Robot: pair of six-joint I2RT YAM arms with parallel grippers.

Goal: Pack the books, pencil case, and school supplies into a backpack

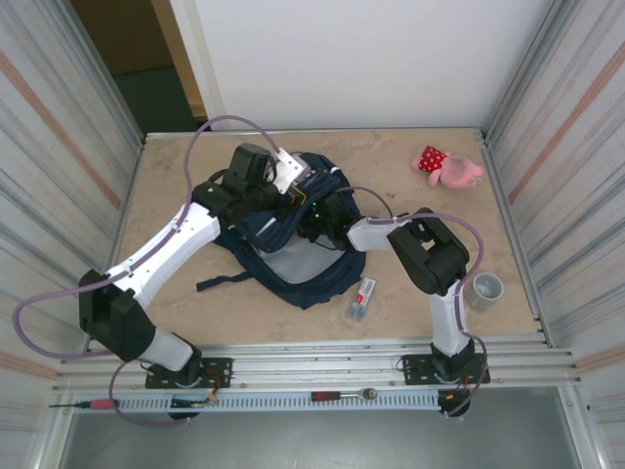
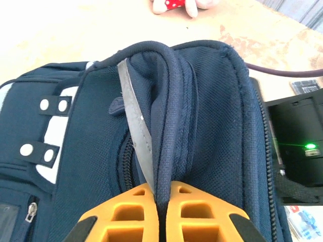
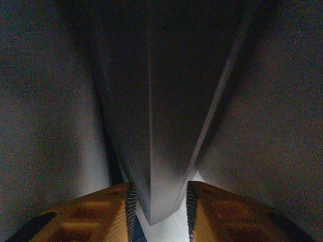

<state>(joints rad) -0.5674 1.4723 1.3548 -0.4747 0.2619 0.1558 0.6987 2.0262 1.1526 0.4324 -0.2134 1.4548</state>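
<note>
The navy backpack point(image 1: 293, 264) lies mid-table, mouth held up. My left gripper point(image 2: 164, 194) is shut on a fold of the backpack's point(image 2: 212, 126) rim beside a pale reflective stripe. It stands over the bag's top point(image 1: 298, 184). My right arm reaches into the opening, its gripper hidden inside the bag. In the dim right wrist view, my right gripper point(image 3: 159, 201) is shut on a long dark flat case, the pencil case point(image 3: 156, 126), pads against both sides. A narrow white pack point(image 1: 363, 296) with red and blue marks lies on the table by the bag's front right. The books are out of view.
A pink plush toy point(image 1: 449, 166) lies at the back right. A roll of tape point(image 1: 483, 288) sits near the right arm's base. A screwdriver point(image 1: 88, 402) and a ratchet point(image 1: 342, 395) rest on the near rail. Corrugated walls close in both sides.
</note>
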